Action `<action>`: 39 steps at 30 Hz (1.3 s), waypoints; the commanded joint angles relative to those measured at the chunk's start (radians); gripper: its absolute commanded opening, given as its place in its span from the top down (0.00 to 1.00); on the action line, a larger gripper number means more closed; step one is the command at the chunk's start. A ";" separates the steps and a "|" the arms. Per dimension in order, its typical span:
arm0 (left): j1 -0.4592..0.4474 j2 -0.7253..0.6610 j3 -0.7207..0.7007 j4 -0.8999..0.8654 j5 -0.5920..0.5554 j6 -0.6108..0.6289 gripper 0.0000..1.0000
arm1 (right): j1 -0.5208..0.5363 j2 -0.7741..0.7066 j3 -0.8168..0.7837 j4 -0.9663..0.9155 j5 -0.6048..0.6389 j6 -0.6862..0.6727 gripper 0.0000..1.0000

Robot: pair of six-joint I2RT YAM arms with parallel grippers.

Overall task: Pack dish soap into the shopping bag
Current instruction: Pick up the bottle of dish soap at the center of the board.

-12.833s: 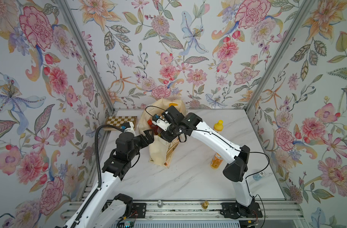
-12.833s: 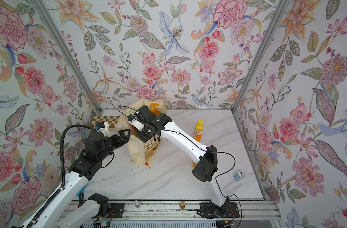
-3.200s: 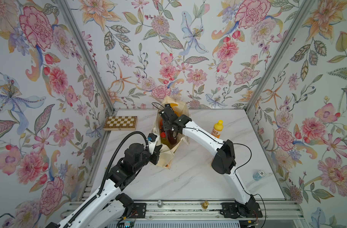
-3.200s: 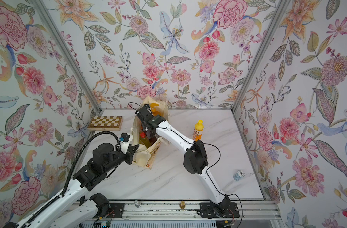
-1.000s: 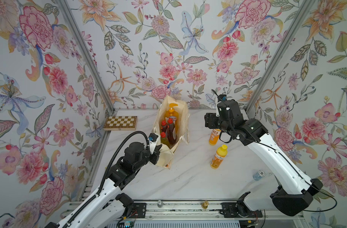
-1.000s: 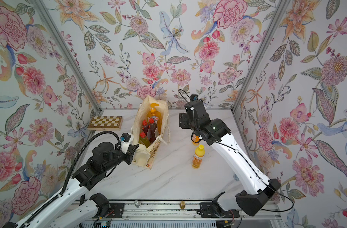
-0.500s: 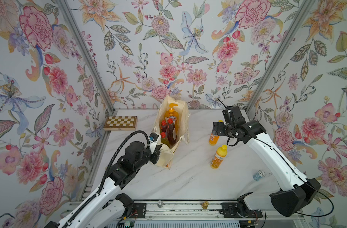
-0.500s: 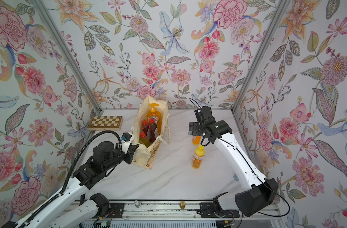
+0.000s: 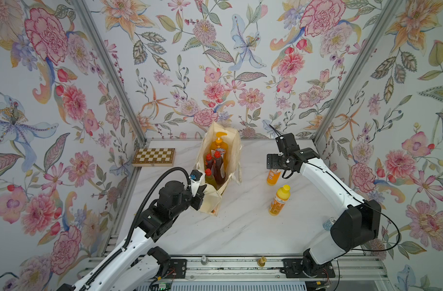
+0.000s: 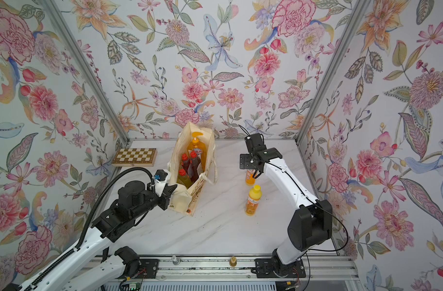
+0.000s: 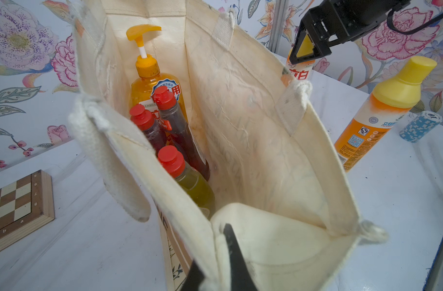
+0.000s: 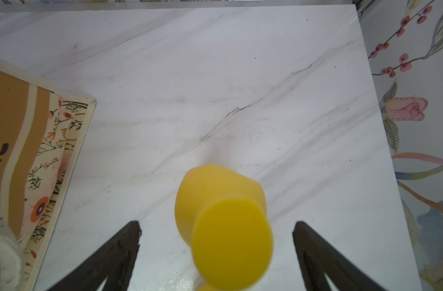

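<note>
Yellow-capped bottle (image 12: pixel 225 226) centred within wide-open right end effector (image 12: pixel 216 224), untouched, left end effector (image 11: pixel 215 262) clamped on shopping bag (image 11: pixel 253 126) rim

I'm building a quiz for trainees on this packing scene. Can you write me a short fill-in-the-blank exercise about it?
1. Counting the pump bottle, the shopping bag holds ____ bottles.
2. The orange bottle standing free on the table has a ____ cap.
3. The right gripper flanks the cap of the other orange bottle with its jaws ____.
Missing words: four; yellow; open.
</note>
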 commanded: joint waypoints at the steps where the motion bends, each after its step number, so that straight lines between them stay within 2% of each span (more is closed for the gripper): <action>1: -0.017 -0.045 0.044 0.087 0.014 0.021 1.00 | -0.012 0.010 0.008 0.058 0.018 -0.020 0.07; 8: -0.017 -0.041 0.044 0.087 0.014 0.021 1.00 | -0.027 0.016 -0.034 0.106 0.015 -0.020 0.22; 15: -0.017 -0.036 0.045 0.090 0.014 0.021 1.00 | -0.029 0.019 -0.074 0.123 -0.001 -0.007 0.20; 21: -0.017 -0.040 0.047 0.089 0.009 0.021 1.00 | -0.029 0.028 -0.092 0.141 -0.011 -0.006 0.29; 25: -0.017 -0.038 0.050 0.088 0.009 0.021 1.00 | -0.027 0.031 -0.096 0.144 -0.007 -0.007 0.39; 28: -0.017 -0.036 0.053 0.088 0.009 0.021 1.00 | -0.025 0.031 -0.099 0.143 -0.005 -0.010 0.55; 34: -0.017 -0.036 0.060 0.080 -0.005 0.021 1.00 | -0.011 0.002 -0.087 0.144 0.010 -0.029 0.78; 39: -0.018 -0.036 0.073 0.075 -0.008 0.021 1.00 | 0.020 -0.049 -0.032 0.121 0.021 -0.047 0.90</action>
